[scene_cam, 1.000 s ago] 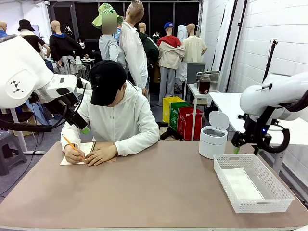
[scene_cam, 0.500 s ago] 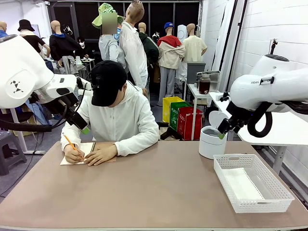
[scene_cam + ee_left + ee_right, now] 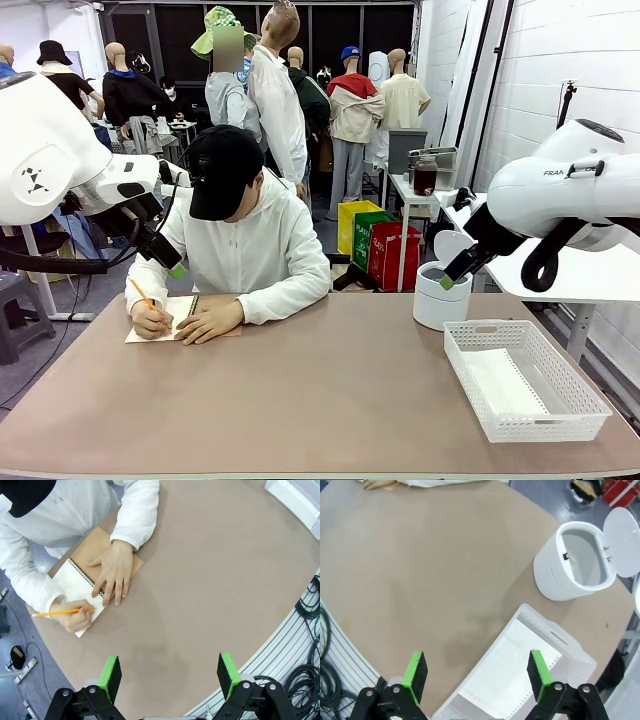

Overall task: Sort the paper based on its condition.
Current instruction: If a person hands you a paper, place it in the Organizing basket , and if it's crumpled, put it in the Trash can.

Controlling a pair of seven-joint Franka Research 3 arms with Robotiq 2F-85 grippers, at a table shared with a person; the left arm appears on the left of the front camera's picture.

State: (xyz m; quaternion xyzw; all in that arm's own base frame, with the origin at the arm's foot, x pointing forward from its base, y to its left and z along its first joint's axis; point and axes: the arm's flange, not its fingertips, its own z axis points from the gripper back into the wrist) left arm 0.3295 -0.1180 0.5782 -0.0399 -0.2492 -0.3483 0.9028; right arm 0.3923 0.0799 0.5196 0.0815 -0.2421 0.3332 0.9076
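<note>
While the person (image 3: 240, 240) writes in the notebook (image 3: 185, 305) well left of the basket (image 3: 550, 425), one sheet of paper (image 3: 500, 385) lies flat inside that basket. Both hang empty, jaws spread: the right end effector (image 3: 476, 672) over the basket's edge, the left end effector (image 3: 170, 672) far from it. Sorting looks barely started; more sheets presumably follow.

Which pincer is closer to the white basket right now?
Right. The right pincer hangs in the air by the open white bin, above the basket's left edge. The left pincer is across the table, raised beside the writing person's shoulder.
</note>
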